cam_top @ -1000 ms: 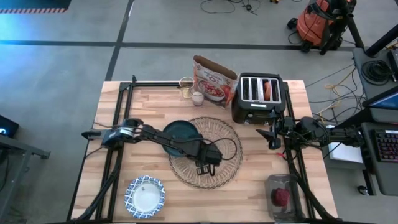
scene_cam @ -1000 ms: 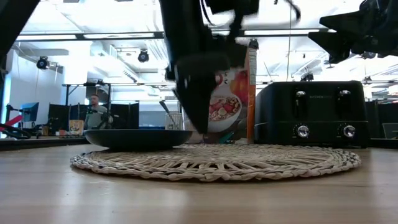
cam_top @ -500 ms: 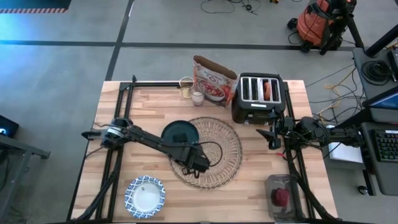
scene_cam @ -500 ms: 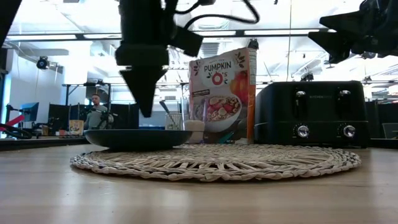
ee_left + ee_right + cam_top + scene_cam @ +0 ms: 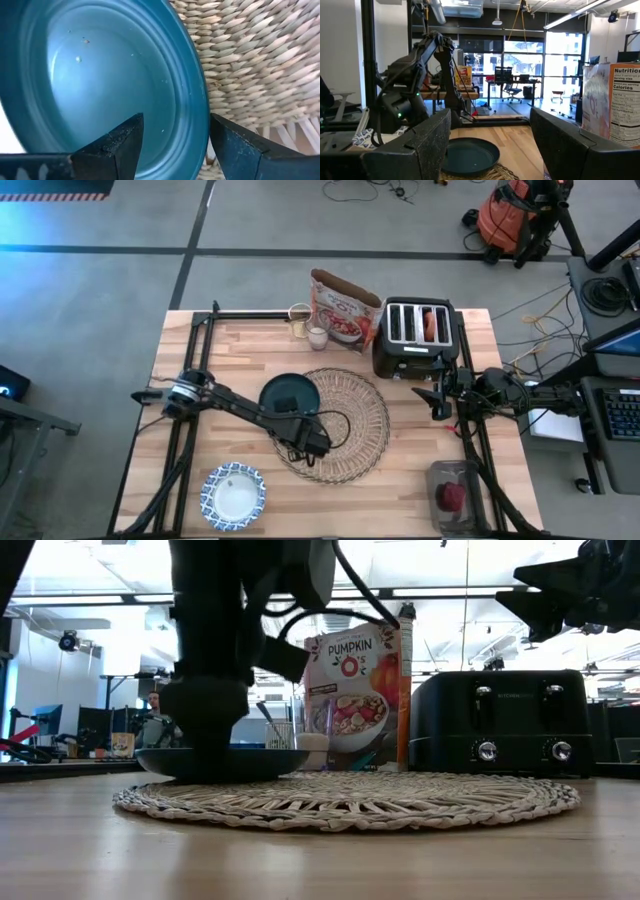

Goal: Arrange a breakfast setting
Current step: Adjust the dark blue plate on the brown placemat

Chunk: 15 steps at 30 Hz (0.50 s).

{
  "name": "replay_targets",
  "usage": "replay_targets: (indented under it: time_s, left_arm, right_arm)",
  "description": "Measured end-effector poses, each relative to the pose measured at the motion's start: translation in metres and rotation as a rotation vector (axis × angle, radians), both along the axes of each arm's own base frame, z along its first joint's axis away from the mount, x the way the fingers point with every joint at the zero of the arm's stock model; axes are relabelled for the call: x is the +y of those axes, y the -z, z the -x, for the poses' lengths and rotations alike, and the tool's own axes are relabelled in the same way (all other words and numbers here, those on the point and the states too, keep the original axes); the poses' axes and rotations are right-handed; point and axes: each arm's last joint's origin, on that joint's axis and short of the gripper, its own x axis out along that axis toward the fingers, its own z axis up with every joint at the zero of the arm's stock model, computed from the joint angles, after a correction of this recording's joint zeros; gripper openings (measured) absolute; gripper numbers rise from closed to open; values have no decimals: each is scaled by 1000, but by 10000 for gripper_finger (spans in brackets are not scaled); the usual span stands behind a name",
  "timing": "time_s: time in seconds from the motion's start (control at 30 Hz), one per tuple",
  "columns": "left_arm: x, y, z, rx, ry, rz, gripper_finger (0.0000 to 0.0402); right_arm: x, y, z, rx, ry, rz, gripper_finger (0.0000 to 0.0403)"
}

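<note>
Left tool (image 5: 308, 442) over the round tan woven placemat (image 5: 355, 430) mid-desk, fingers spread, gripping nothing; in the left wrist view its dark fingers (image 5: 117, 147) straddle the rim of the plate (image 5: 100, 80). Dark teal plate (image 5: 289, 394), glossy and shallow, sits on the placemat's edge toward the desk's left side, overhanging onto the wood. Low view: plate (image 5: 222, 761) flat on the coiled wicker mat (image 5: 350, 800), left arm in front of it.

Right tool (image 5: 438, 397) waits near the desk's right edge beside the toaster, fingers spread and empty.

Blue-and-white patterned bowl (image 5: 233, 494), round, white inside, near the front left corner. Small red fruit (image 5: 453, 496) inside a clear container (image 5: 437, 478) near the front right corner. Small clear glass (image 5: 318, 337) at the back edge, just beside the red-and-white cereal bag (image 5: 342, 306). Black four-slot toaster (image 5: 415, 337), boxy, toward the back right, with something browned in one slot (image 5: 431, 325). Desk (image 5: 200, 350) is light butcher-block wood.
</note>
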Motion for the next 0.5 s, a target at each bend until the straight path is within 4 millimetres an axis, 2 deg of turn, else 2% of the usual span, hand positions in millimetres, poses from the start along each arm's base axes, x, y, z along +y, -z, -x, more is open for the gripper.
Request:
replay_targets:
  time_s: [0.17,0.5]
  left_arm:
    - [-1,3,-1,-6,40,5,182]
    - [-6,-4,-7,-40,73,25,78]
  right_arm:
    - [0,0,0,0,0,0,260]
    - [0,0,0,0,0,-2,260]
